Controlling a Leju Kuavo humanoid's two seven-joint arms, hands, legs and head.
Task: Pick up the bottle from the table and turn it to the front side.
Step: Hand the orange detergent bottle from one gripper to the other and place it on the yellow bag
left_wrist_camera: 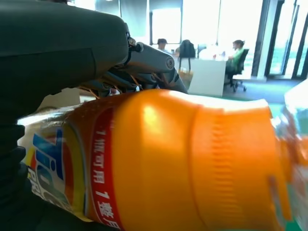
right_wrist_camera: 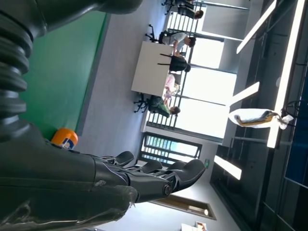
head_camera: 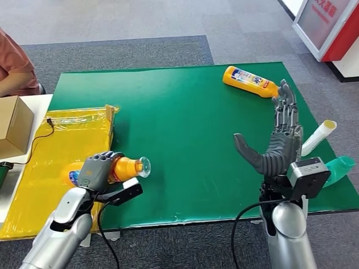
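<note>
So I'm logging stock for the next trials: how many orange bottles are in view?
2. One orange bottle is held by the left hand at the green mat's near left edge; another orange bottle lies on its side at the far right.

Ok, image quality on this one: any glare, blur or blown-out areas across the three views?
Head view: even light and sharp, with soft sheen on the yellow plastic sheet. Left wrist view: the held orange bottle sits too close, blurred, with a glare spot on its neck; windows overexposed. Right wrist view: turned sideways, windows and ceiling lights blown out, the right robot hand dark.
</note>
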